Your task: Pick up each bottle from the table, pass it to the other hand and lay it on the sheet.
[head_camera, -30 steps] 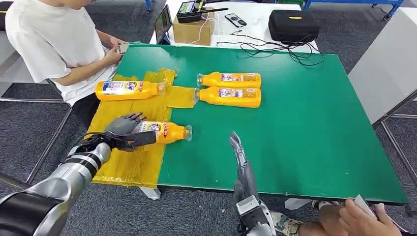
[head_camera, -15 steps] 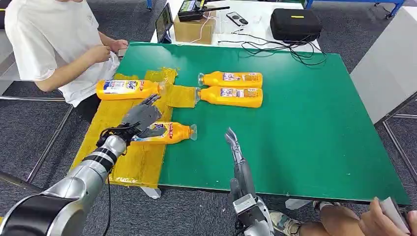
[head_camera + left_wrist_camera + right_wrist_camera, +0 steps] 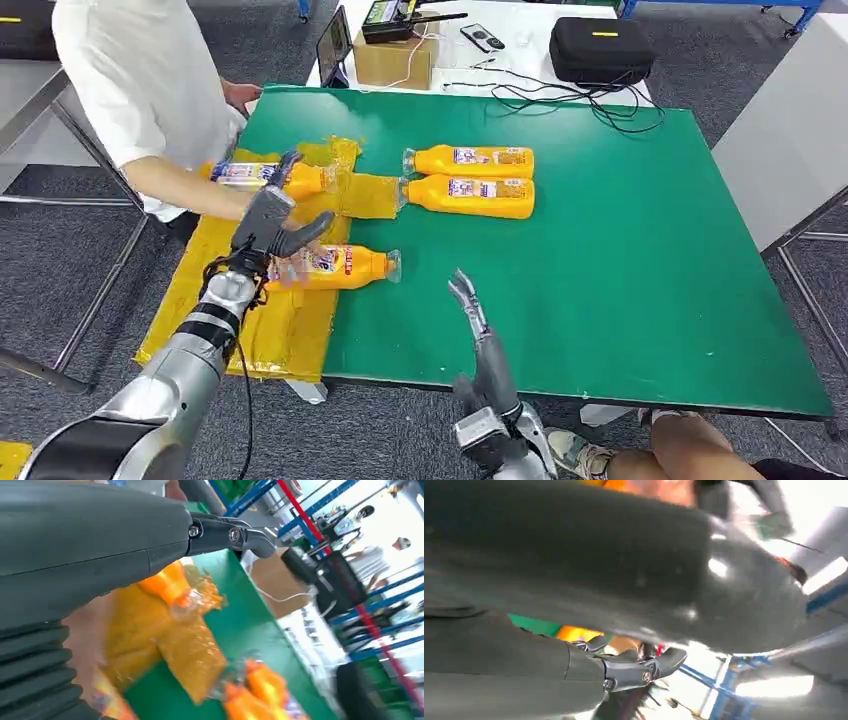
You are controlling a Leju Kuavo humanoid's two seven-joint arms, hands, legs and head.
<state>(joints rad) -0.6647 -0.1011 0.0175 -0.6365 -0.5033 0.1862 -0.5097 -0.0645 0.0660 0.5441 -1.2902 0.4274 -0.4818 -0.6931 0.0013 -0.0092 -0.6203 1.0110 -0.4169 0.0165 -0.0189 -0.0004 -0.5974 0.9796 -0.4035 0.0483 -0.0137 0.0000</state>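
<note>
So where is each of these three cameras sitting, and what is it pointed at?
Head view: high on the robot, looking down at the green table; both silver arms rise from below, left hand over a bottle on the yellow sheet.
Left wrist view: behind the left hand, facing across the sheet towards the shelving.
Right wrist view: behind the right hand, blurred, mostly its own grey cover.
Shared: head and left wrist views both show sheet and orange bottles.

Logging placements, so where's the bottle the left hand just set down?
Head view: the bottle lies on the yellow sheet's right edge, neck over the green table, beside the left hand.
</note>
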